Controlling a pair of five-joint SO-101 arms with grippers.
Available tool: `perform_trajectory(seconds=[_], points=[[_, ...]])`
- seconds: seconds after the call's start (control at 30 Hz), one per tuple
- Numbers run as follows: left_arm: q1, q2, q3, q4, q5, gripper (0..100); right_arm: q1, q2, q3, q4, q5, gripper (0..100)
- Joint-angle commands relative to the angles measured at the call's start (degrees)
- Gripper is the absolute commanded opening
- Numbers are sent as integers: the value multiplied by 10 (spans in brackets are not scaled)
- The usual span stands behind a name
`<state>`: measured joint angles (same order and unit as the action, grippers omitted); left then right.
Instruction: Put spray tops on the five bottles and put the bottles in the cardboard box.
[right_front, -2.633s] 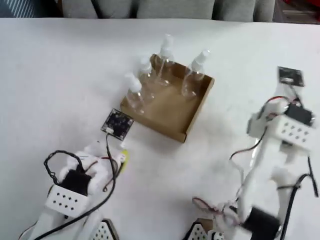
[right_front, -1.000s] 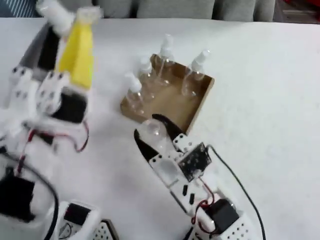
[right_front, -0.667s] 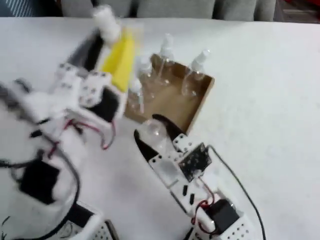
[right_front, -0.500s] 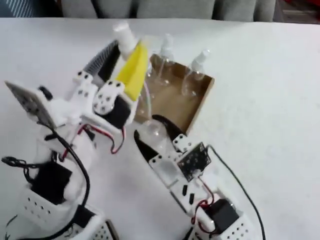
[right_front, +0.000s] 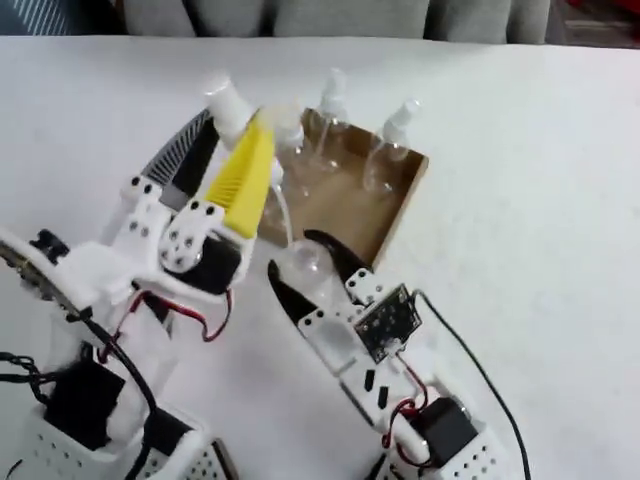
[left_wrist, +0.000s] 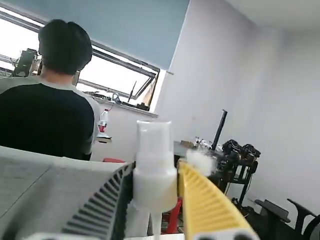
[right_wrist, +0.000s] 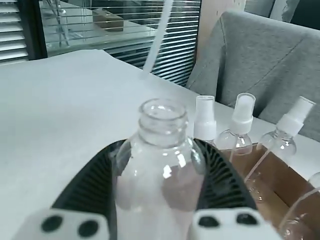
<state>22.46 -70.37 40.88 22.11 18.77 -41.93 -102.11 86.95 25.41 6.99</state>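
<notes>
On the white desk (right_front: 520, 150) in the high view, the cardboard box (right_front: 345, 225) lies open, with capped bottles (right_front: 331, 110) standing along its far side. Just at the box's near edge, the right gripper (right_front: 300, 262) has its black fingers (right_front: 335, 250) clenched around an open bottle (right_front: 305, 268), which stands upright. Over the box's left corner, the left gripper (right_front: 236, 112) grasps a spray top (right_front: 226, 98) between one grey ribbed finger and one yellow one. The top's thin tube (right_front: 283, 215) slants down toward the open bottle.

From the left wrist, the spray top (left_wrist: 154, 165) sits pinched upright between the grey and yellow fingers (left_wrist: 207, 205), touching both.

From the right wrist, the open bottle (right_wrist: 159, 175) sits between the two black fingers (right_wrist: 85, 185), which press on its sides; its mouth is open. Beyond it, three capped bottles (right_wrist: 240, 125) stand in a row inside the cardboard box (right_wrist: 280, 172). The tube (right_wrist: 157, 35) hangs above the bottle's mouth, apart from it.
</notes>
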Motion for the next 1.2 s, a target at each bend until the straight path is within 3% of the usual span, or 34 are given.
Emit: perform_trajectory(seconds=[0.0, 0.7, 0.9, 1.17], points=[[14, -6, -3, 1, 7, 20, 0, 0, -4, 6, -8, 16], [52, -10, 142, -58, 7, 20, 0, 1, -4, 6, -6, 15], [112, -81, 196, -13, 5, 20, 0, 3, -4, 7, -6, 15], [110, -145, 242, 33, 4, 20, 0, 1, -4, 15, -6, 15]])
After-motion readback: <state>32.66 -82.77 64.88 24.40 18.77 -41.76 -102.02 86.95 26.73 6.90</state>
